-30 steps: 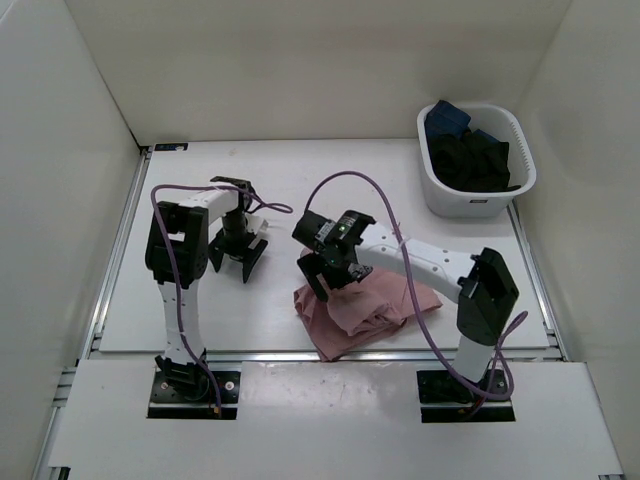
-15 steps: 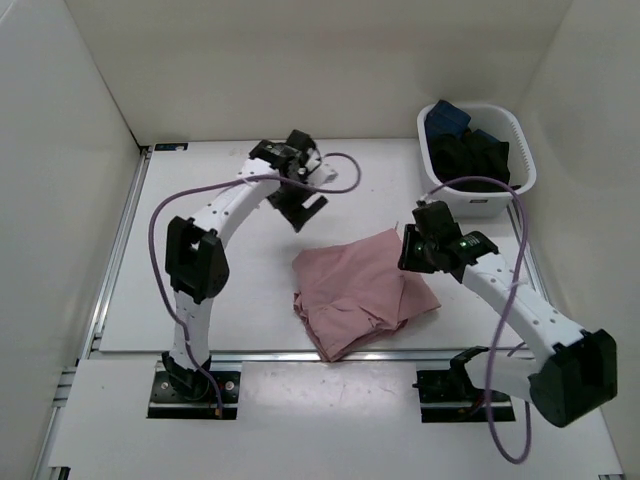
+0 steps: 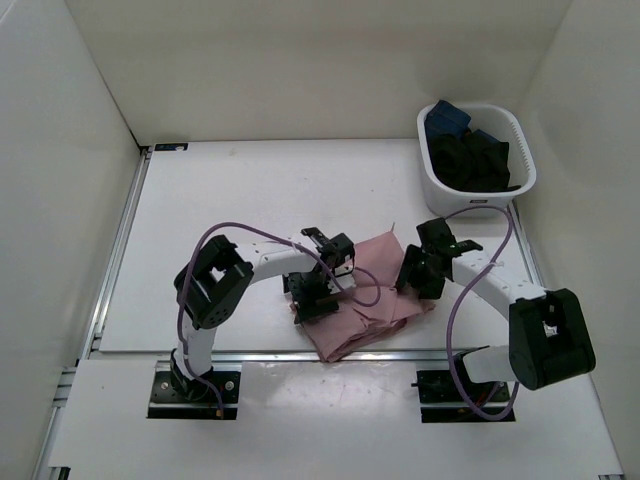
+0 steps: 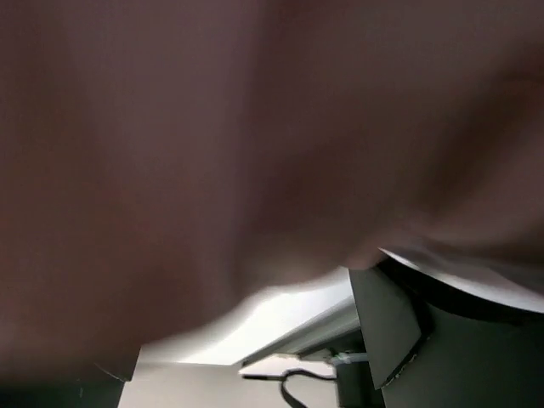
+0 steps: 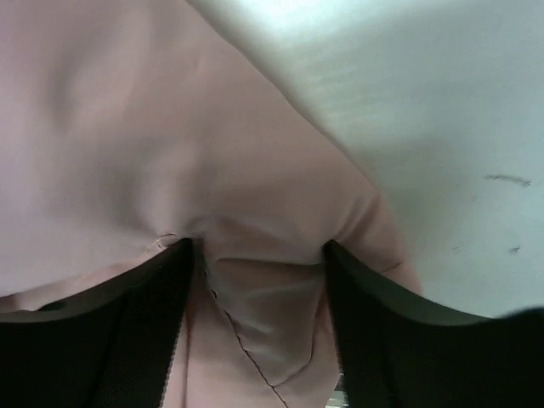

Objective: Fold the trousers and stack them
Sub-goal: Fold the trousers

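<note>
left gripper (image 3: 312,297): down on the left edge of the pile, jaws spread wide. Its wrist cam is basically just a blurry wall of pink with one dark finger (image 4: 399,340) poking in at the lower right.
trousers (image 3: 385,262): dusty pink, thin and soft, folded into a rough, slightly skewed rectangle with a couple of layers showing at the near corner. They sit at the near middle of the table, between the two arms.
trousers up close (image 5: 127,127): mostly smooth, with a stitched seam and a little pucker by the fingers.
right gripper (image 3: 413,275): on the right edge of the pile, black fingers (image 5: 102,340) apart with a soft fold of the cloth between them.
basket (image 3: 480,205): white plastic, far right corner, well away from the pile.
dark clothes (image 3: 475,160): stuffed in the basket, black plus a blue piece.
table (image 3: 220,200): plain white, a few faint scuffs in the right wrist view.
walls (image 3: 300,60): white panels on the left, back and right.
</note>
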